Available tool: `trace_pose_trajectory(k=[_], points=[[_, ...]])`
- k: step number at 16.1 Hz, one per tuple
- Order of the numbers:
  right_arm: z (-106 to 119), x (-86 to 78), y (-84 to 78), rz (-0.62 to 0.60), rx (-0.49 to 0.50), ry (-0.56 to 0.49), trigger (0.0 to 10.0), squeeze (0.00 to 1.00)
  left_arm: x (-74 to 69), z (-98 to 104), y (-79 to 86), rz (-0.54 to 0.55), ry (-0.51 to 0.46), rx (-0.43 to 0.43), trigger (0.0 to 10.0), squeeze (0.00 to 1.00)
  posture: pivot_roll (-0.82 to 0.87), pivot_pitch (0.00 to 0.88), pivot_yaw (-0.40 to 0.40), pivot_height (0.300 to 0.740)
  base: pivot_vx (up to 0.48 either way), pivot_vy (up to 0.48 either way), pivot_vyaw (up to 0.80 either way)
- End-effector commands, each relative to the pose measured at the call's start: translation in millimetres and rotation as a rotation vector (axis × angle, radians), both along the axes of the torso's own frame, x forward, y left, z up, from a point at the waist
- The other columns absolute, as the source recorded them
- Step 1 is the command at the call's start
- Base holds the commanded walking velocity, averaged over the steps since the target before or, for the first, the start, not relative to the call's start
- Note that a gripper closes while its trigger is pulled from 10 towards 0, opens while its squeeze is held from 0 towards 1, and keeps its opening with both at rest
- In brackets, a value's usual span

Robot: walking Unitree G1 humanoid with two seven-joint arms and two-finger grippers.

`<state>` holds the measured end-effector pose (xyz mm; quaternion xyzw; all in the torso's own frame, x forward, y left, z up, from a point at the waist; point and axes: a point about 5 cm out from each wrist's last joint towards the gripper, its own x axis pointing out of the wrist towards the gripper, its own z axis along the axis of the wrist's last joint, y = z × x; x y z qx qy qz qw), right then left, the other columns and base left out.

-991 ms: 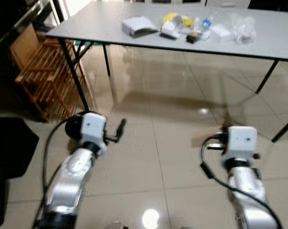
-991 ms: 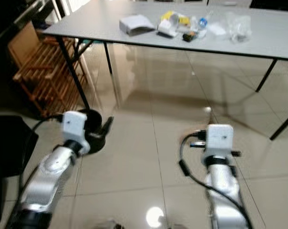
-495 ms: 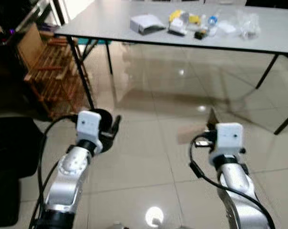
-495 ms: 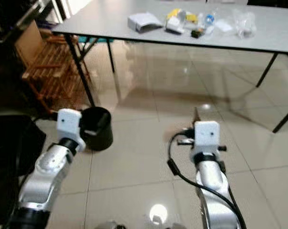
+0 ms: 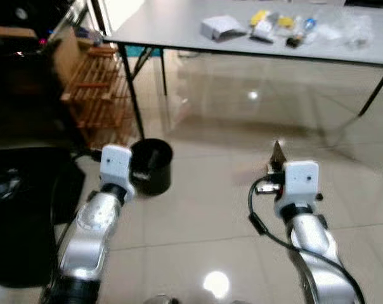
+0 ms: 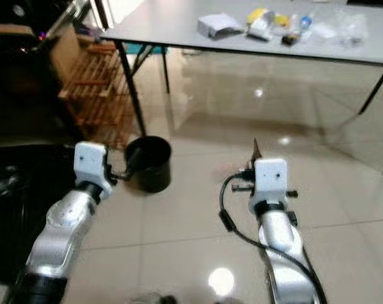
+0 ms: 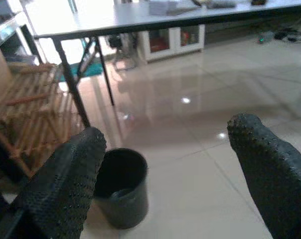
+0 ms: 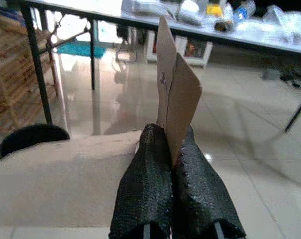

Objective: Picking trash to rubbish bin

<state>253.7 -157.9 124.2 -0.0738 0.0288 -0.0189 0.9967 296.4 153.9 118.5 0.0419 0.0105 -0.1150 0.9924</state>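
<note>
Right wrist view: a cardboard scrap (image 8: 173,94), judged light, stiff and thin, is pinched at its lower edge by the right tool (image 8: 171,164). The rubbish bin (image 5: 151,166) stands near the surface (image 5: 179,28); the left tool (image 7: 165,169) is spread wide, empty.

Glossy beige tiled floor (image 5: 210,209) with bright ceiling-light reflections, long grey tabletop (image 5: 179,28) on thin black legs along the far side, slatted wooden rack (image 5: 93,85) standing beside its left end, low white cabinet (image 7: 170,42) beyond the table, dark shadowed area at left
</note>
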Motion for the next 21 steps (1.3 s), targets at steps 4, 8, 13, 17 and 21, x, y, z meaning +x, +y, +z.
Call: trace_pose_trajectory(k=[4, 8, 13, 17, 21], points=[[2.7, 0.9, 1.4, 0.003, 0.007, -0.012, 10.0, 0.0, 2.0, 0.2, 2.6, 0.008, 0.002, 0.028, 10.0, 0.0, -0.02, 0.093, 0.038, 0.74, 0.0, 0.48, 0.0], [3.6, 0.7, 2.9, 0.011, 0.003, -0.016, 10.0, 0.0, 3.8, -0.2, -0.1, 0.005, 0.002, 0.03, 10.0, 0.0, -0.02, 0.093, 0.038, 0.74, 0.0, 0.48, 0.0], [3.5, 1.9, 3.8, 0.017, 0.0, -0.017, 10.0, 0.0, 5.1, -0.6, -0.9, 0.005, 0.001, 0.032, 10.0, 0.0, -0.02, 0.088, 0.035, 0.74, 0.0, 0.48, 0.0], [3.6, 2.7, 4.6, 0.021, -0.001, -0.019, 10.0, 0.0, 5.6, -0.5, -1.2, 0.006, -0.002, 0.032, 10.0, 0.0, -0.02, 0.087, 0.035, 0.74, 0.0, 0.48, 0.0], [2.3, 2.5, 7.8, 0.026, 0.002, -0.016, 10.0, 0.0, 6.2, -0.6, -1.5, 0.007, -0.001, 0.037, 10.0, 0.0, -0.02, 0.087, 0.038, 0.74, 0.0, 0.455, 0.0]])
